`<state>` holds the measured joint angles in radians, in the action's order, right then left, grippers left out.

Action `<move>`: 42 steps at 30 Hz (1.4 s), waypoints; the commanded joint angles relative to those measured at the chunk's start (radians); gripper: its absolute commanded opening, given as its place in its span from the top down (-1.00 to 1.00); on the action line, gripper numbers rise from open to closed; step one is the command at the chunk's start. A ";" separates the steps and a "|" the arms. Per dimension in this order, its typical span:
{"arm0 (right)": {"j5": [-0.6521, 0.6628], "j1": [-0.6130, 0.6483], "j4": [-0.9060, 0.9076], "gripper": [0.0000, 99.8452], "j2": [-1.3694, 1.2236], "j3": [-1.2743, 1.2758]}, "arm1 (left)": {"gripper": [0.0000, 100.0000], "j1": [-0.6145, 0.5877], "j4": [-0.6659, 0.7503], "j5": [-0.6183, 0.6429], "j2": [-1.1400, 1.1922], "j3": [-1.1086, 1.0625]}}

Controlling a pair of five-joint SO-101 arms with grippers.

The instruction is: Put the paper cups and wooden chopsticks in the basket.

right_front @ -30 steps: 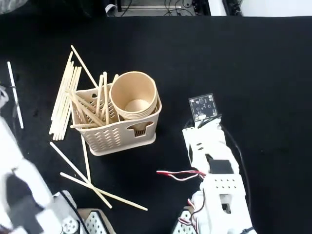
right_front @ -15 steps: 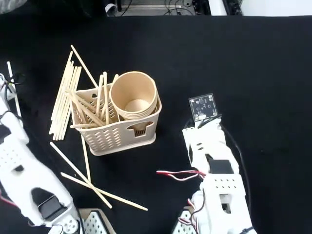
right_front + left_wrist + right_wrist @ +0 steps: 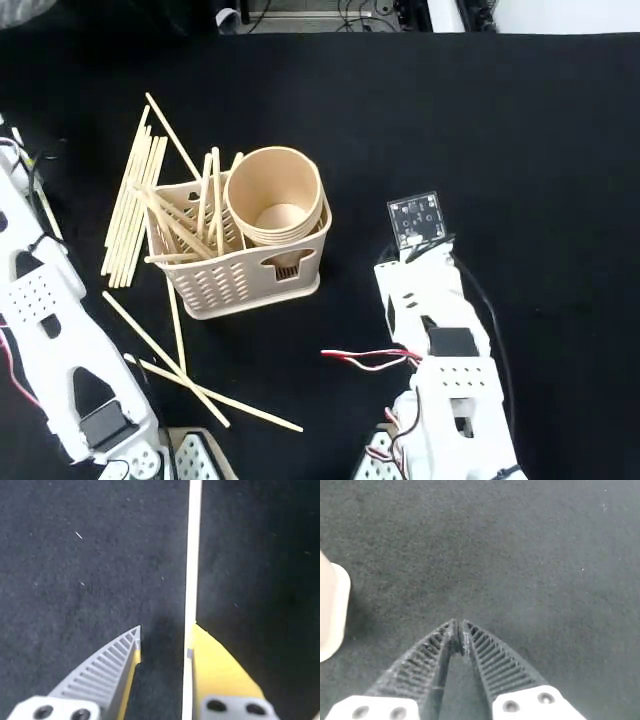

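The left arm (image 3: 50, 330) is stretched up the far left edge of the surface (image 3: 480, 130). The left jaws are open around a lone chopstick (image 3: 192, 555) lying flat there, well apart from the basket (image 3: 235, 285). The stick sits hard against the yellow jaw rather than mid-gap, so I'd worry that closing will roll it or nip only its edge, and it flicks out. I can't tell how far along its length the grip would land. If it is caught near one end, it would likely droop and swing on the way over.

The basket is crowded. The cups (image 3: 275, 195) are stacked in one side, and leaning sticks (image 3: 190, 215) poke out of the other at odd angles. A long stick brought in low could snag those or tip the basket. The way across also passes a bundle (image 3: 130, 205) just beside the basket, easily scattered. Loose sticks (image 3: 200, 385) lie in front.

The right arm (image 3: 440, 340) sits near the basket, with the right jaws closed on nothing.
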<state>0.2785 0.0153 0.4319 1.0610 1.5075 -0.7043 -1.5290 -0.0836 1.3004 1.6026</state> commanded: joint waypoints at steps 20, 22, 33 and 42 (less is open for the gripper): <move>0.008 -0.008 0.006 0.98 -0.004 -0.013 | 0.76 0.024 0.126 0.080 0.138 0.061; 0.008 -0.008 0.006 0.98 -0.004 -0.013 | 0.86 0.016 0.106 0.095 0.138 0.061; 0.008 -0.008 0.005 0.98 -0.004 -0.013 | 0.94 0.064 -0.233 0.097 -0.098 0.062; 0.008 -0.008 0.005 0.98 -0.004 -0.013 | 0.94 0.068 -0.236 0.109 -0.554 -0.420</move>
<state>0.2785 0.0153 0.4319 1.0610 1.5075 -0.6444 -1.7576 0.0161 0.9705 1.3986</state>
